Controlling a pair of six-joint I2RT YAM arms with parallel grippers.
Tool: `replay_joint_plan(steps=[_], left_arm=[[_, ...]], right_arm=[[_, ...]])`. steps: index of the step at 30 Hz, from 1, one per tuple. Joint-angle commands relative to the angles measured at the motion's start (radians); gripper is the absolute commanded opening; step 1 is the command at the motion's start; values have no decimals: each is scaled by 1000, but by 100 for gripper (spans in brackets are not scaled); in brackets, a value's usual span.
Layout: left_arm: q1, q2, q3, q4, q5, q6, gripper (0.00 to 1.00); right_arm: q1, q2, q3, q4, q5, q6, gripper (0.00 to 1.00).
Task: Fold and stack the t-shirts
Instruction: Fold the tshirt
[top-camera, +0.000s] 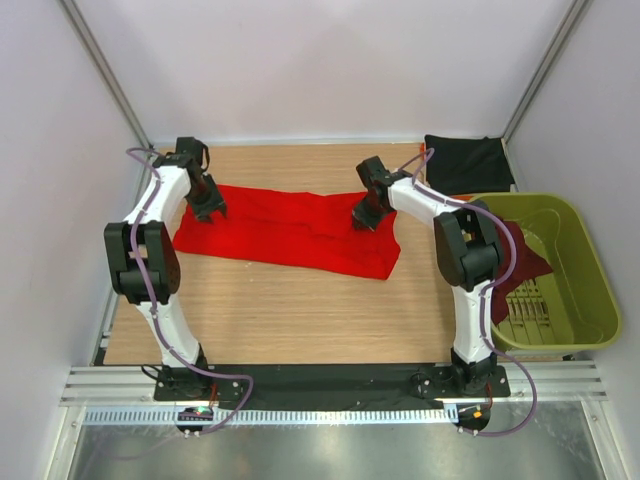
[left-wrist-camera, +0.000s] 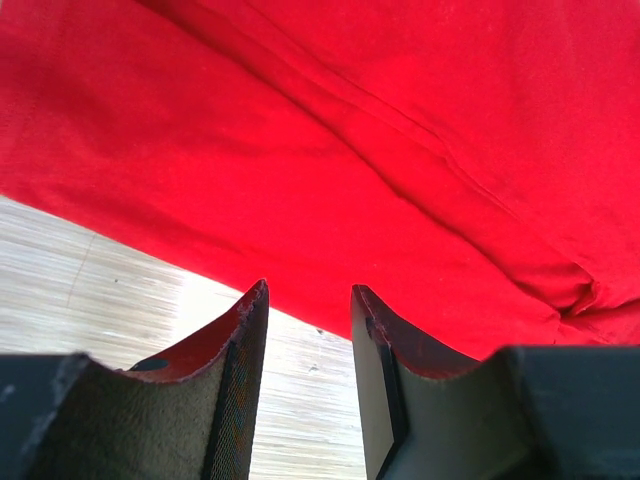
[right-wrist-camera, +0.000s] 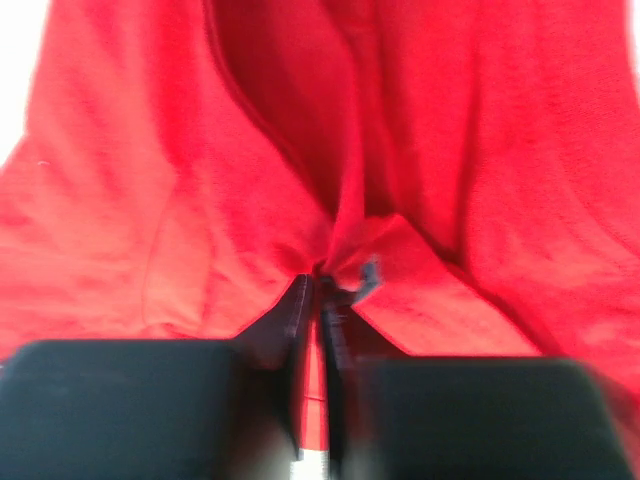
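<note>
Left gripper (left-wrist-camera: 308, 290), jaws apart, hangs at the left end of the bright red cloth t-shirt (top-camera: 290, 230) spread across the far half of the wooden table (top-camera: 300, 320). The right gripper (right-wrist-camera: 318, 280) pinches a fold of it. Only the overhead view shows the olive-green plastic basket (top-camera: 598, 270) off the right edge, holding a dark maroon t-shirt (top-camera: 525, 262), and a black t-shirt (top-camera: 468, 162) at the far right corner.

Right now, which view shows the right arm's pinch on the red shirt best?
Right wrist: its fingers sit nearly together with the red shirt bunched between them. Top external shows the right gripper down on the shirt, the pinch hidden. Left wrist shows only the left fingers, apart, at the shirt's edge.
</note>
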Motion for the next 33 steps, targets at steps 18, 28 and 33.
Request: replay_joint_plan(steps=[18, 28, 33], left_arm=[[4, -19, 57, -17, -29, 21, 40], [2, -27, 52, -14, -26, 16, 41], [2, -30, 46, -15, -26, 19, 41]], right_arm=[[6, -3, 157, -47, -28, 17, 26], [32, 8, 245, -259, 44, 29, 38], [43, 20, 219, -236, 38, 37, 39]])
